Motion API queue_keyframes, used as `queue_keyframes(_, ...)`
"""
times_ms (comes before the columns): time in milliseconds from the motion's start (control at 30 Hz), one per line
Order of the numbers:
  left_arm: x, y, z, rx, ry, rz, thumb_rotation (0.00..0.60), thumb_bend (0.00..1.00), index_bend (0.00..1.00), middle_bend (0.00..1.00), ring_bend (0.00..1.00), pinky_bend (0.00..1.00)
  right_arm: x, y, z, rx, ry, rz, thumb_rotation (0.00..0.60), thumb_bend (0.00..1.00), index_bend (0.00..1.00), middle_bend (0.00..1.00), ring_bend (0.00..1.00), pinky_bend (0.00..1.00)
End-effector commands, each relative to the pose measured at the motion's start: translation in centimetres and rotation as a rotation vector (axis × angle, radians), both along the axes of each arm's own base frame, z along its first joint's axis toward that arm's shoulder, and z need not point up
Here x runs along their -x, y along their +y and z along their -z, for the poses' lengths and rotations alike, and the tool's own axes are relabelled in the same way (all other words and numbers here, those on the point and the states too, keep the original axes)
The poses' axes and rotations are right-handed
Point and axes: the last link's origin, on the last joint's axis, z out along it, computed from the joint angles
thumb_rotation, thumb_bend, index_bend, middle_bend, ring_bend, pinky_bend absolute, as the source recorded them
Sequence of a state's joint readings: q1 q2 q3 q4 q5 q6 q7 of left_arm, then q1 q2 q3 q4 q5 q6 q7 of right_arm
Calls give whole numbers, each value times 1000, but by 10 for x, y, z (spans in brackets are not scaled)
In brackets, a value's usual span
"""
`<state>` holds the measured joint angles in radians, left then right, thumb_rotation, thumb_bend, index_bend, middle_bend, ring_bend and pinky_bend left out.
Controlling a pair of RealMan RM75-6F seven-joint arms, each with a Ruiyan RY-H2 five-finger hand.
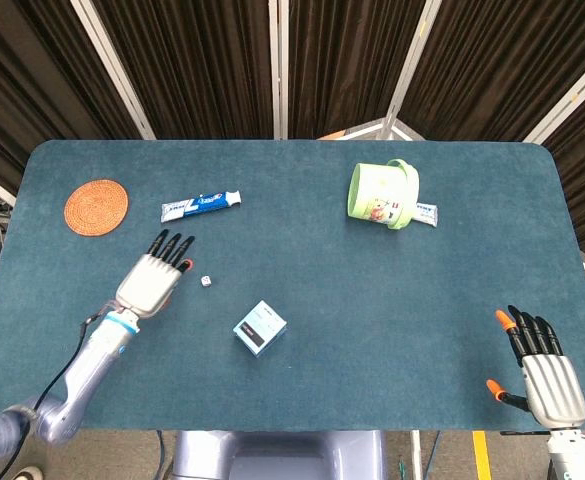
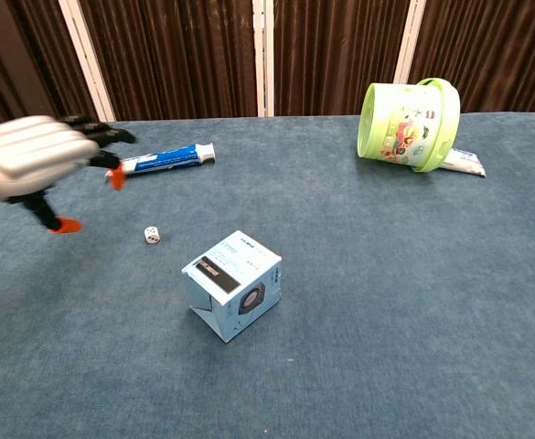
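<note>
The left hand [image 1: 155, 275] is held flat with fingers spread, holding nothing, just left of the small white die [image 1: 205, 282]. The blue box [image 1: 260, 327] is seen right of the die, with bare cloth between. The right hand [image 1: 544, 372] is spread too, far right of the die, by the table [image 1: 402, 300] edge.

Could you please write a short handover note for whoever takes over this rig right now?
Left hand: open, holding nothing, raised over the table just left of the small white die.
Right hand: open, holding nothing, at the near right table edge.
Light blue box sits near-centre; toothpaste tube lies beyond the left hand.
Done: nothing gripped.
Left: probably closing on the toothpaste tube.
</note>
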<state>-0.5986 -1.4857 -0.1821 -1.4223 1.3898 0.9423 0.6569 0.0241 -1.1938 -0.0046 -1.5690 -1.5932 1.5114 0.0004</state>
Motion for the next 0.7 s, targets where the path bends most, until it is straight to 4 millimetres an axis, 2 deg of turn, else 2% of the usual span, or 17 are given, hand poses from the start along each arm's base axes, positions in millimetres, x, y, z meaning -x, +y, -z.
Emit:
queue_keyframes(33, -8, 8, 13, 36, 55, 64, 600, 239, 373, 0, 0, 0, 1, -1, -2, 4, -2, 5, 600, 73, 0, 0, 0, 0)
queue_keyframes(300, -17, 20, 36, 79, 105, 110, 600, 238, 369, 0, 0, 0, 4, -2, -5, 17, -4, 18, 600, 73, 0, 0, 0, 0)
queue_keyframes(700, -9, 38, 59, 81, 142, 99, 600, 237, 375, 0, 0, 0, 8, -4, -6, 30, -2, 31, 600, 73, 0, 0, 0, 0)
